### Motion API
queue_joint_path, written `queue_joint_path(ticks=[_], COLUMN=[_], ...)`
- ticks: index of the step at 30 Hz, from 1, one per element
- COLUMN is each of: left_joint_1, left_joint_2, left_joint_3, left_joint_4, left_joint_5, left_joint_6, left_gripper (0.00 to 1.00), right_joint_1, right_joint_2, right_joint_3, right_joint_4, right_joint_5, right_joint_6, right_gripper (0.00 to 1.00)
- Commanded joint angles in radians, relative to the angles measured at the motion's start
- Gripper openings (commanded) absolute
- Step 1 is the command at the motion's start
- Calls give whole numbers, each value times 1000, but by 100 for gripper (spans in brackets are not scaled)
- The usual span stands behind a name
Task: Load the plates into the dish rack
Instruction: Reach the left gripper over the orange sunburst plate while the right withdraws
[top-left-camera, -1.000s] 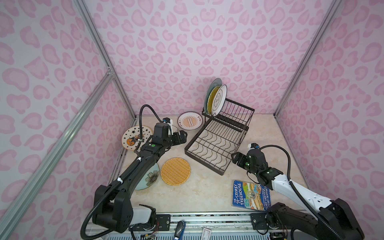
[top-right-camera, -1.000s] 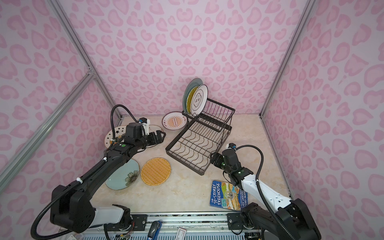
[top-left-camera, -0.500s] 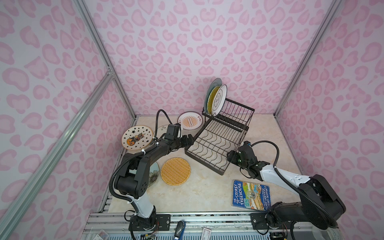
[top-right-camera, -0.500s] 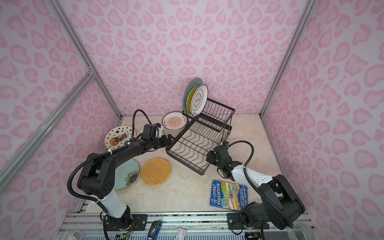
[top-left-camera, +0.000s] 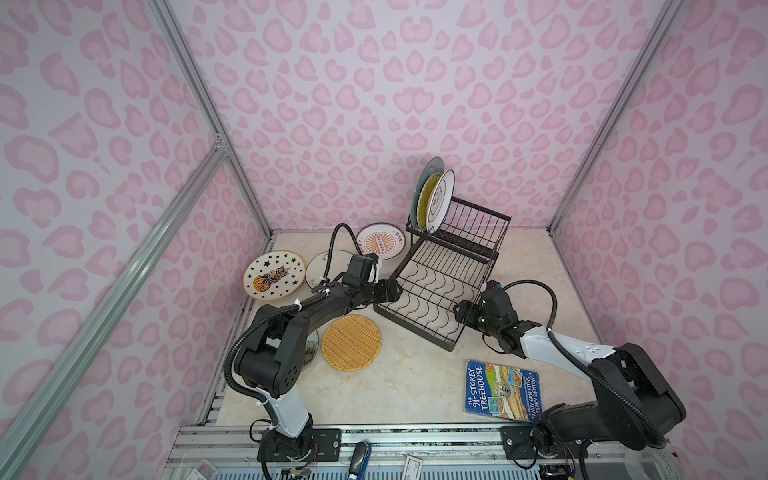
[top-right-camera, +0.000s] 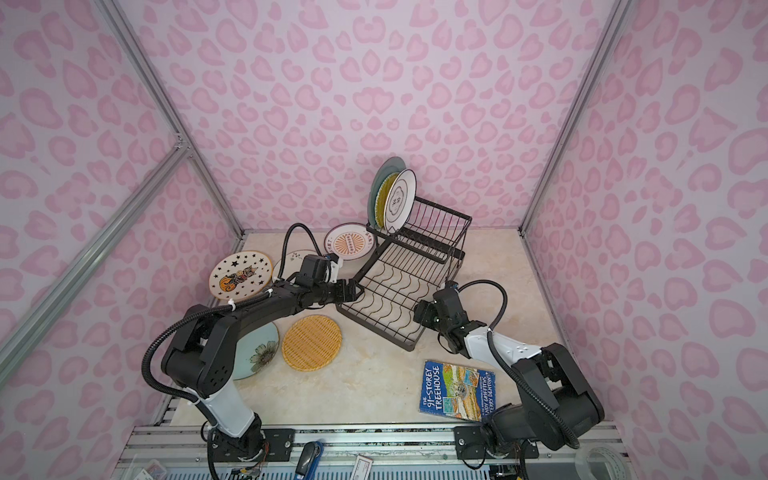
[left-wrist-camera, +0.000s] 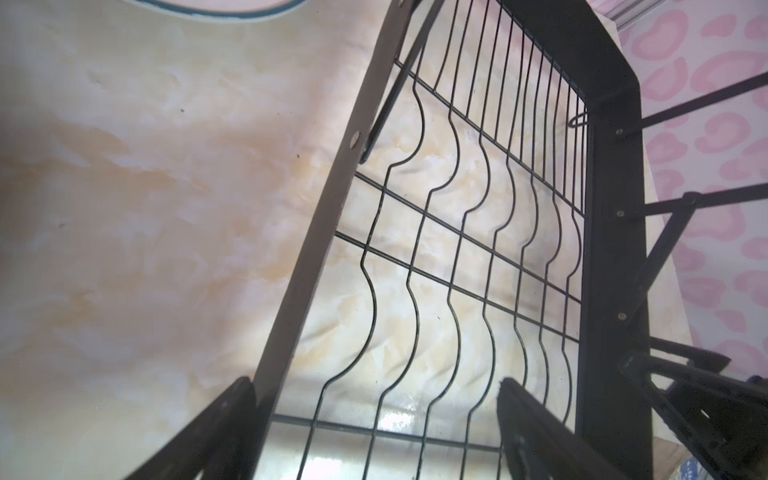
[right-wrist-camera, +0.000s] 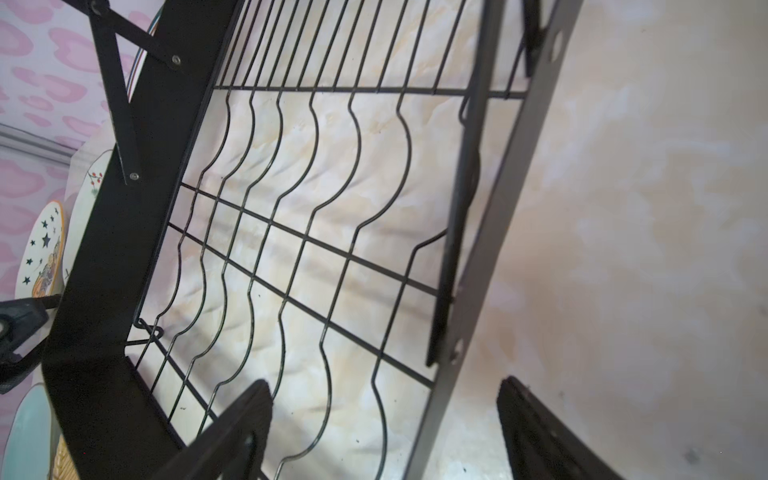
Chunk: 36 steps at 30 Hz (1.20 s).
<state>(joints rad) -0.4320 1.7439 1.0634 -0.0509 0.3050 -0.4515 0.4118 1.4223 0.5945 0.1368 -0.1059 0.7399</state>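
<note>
- Plates are in neither gripper at this moment; the left gripper (left-wrist-camera: 374, 432) has its jaws spread wide, and a side rail (left-wrist-camera: 305, 266) of the dish rack (top-left-camera: 436, 291) passes between them, close to one finger; nothing is pinched
- the right gripper (right-wrist-camera: 386, 436) is spread wide as well; the opposite rail (right-wrist-camera: 498, 216) runs between its jaws; I judge that both arms prepare to take or shift the rack, not a plate
- done: three plates stand on edge in the raised basket (top-left-camera: 469, 224), namely the teal-grey plate (top-left-camera: 430, 168), the yellow plate (top-left-camera: 424, 199) and a white plate (top-left-camera: 442, 199) in front; the wide tray holds nothing
- left: five plates lie flat on the table (top-left-camera: 415, 390); the sunburst plate (top-left-camera: 380, 247) is just beside the rack; the sprig plate (top-left-camera: 318, 272) is partly hidden behind the left wrist; the star plate (top-left-camera: 274, 274) lies beyond it; the orange woven plate (top-left-camera: 351, 341) lies near the tray's low corner; the floral plate (top-right-camera: 259, 351) is half under the left arm
- the task seems less than half done; the sprig and orange plates are nearest to the left gripper, yet apart from it; the rack stands between the right gripper and all loose plates
</note>
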Motion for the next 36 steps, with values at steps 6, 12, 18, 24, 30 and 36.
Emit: queue_joint_path(ticks=[6, 12, 18, 24, 30, 36], left_joint_1=[-91, -141, -179, -237, -305, -357], left_joint_2=[-49, -69, -76, -97, -114, -127], left_joint_3=[-58, -99, -118, -143, -169, -183], left_joint_4=[1, 27, 46, 58, 68, 74], left_joint_5=[3, -16, -38, -62, -89, -112], left_joint_6=[-39, -75, -108, -137, -161, -191], left_gripper=[91, 90, 89, 89, 89, 89], right_joint_1=[-44, -105, -178, -242, -273, -290], right_joint_2=[-15, -56, -34, -48, -93, -109], right_joint_3=[-21, -41, -32, -37, -64, -90], right_joint_4=[-11, -32, -33, -61, -87, -100], right_joint_5=[-65, -114, -205, -253, -271, -281], right_joint_6=[-90, -171, -228, -254, -275, -282], right_gripper=[85, 85, 85, 85, 85, 85])
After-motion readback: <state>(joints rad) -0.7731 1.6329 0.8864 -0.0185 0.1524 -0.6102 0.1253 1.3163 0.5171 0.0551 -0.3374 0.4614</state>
